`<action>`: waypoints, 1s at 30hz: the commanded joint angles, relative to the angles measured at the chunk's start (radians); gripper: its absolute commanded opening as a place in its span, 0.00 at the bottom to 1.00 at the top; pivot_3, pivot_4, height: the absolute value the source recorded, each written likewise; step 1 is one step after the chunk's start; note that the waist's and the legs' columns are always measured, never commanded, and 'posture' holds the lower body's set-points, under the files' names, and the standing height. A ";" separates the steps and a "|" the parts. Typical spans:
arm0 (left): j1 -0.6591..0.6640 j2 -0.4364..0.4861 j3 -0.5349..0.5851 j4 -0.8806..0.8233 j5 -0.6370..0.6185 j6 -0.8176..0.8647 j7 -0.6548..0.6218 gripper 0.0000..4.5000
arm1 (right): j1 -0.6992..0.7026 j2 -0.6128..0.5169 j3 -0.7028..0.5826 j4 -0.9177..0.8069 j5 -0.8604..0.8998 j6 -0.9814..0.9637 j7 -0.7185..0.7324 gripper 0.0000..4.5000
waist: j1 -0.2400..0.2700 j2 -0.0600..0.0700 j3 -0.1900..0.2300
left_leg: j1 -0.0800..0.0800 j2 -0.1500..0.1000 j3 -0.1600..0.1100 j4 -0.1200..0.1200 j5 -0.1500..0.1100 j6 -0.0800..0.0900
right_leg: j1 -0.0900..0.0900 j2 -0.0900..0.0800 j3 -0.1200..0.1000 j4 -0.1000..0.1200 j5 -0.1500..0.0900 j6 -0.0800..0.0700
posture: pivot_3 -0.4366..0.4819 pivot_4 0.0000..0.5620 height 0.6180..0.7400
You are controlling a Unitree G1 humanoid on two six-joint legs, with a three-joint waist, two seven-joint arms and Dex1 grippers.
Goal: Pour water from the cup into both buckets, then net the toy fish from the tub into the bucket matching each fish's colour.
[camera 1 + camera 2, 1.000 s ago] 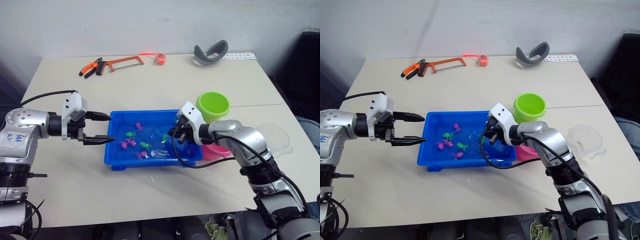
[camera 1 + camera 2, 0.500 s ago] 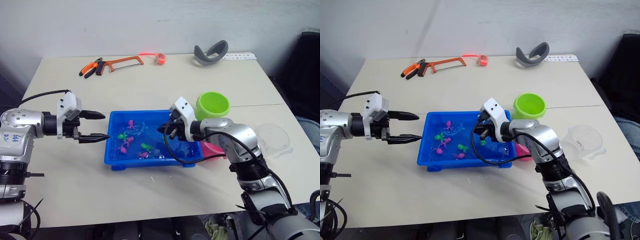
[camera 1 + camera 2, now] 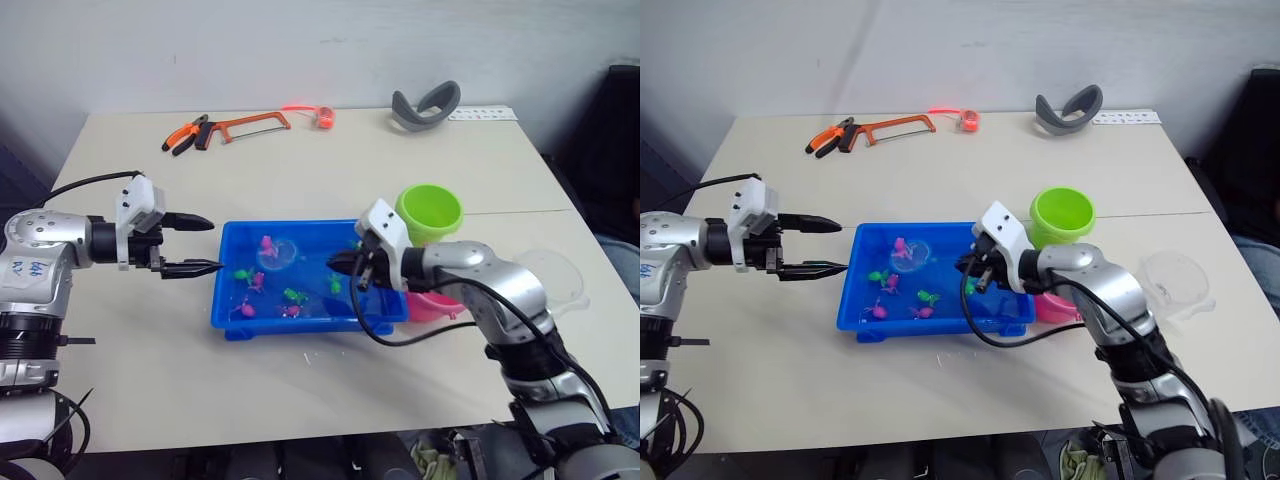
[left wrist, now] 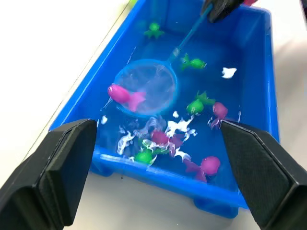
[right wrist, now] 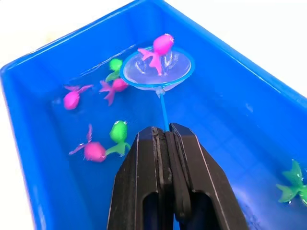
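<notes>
Two black fingers of the right gripper [image 5: 165, 139] pinch the net [image 5: 157, 71] by its thin handle, the hoop lying in the blue tub [image 3: 225, 300] with a pink fish [image 5: 158, 48] on its mesh. Beside the tub's left end, the left gripper [image 3: 198, 243] hangs spread wide, holding nothing.

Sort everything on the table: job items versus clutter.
Job: tub, net, fish, green bucket, pink bucket, cup.
Clutter: hacksaw, pliers, grey band, small orange item.
</notes>
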 commanded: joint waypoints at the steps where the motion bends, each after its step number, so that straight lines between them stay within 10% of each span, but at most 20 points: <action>1: -0.038 -0.026 -0.014 -0.095 -0.042 0.044 -0.021 0.99 | 0.027 -0.051 -0.056 -0.126 0.038 -0.002 0.022 0.00 | 0.001 0.000 0.000 | 0.000 0.000 0.000 0.000 0.000 0.000 | 0.000 0.000 0.000 0.000 0.000 0.000 | 0.48 0.27 1.00; 15: -0.211 -0.176 -0.127 -0.133 -0.082 0.101 -0.118 0.99 | 0.339 -0.302 -0.531 -0.496 0.259 0.112 0.014 0.00 | 0.006 0.000 0.000 | 0.001 0.000 -0.001 0.000 0.000 0.000 | 0.002 0.002 0.002 -0.005 0.000 0.000 | 0.48 0.27 1.00; 30: -0.345 -0.367 -0.194 0.111 -0.020 -0.044 -0.174 0.99 | 0.783 -0.293 -1.152 -0.726 0.525 0.230 -0.089 0.00 | 0.031 0.000 0.000 | 0.002 -0.001 -0.002 0.001 0.000 0.000 | 0.005 0.004 0.003 -0.005 0.001 0.001 | 0.48 0.27 1.00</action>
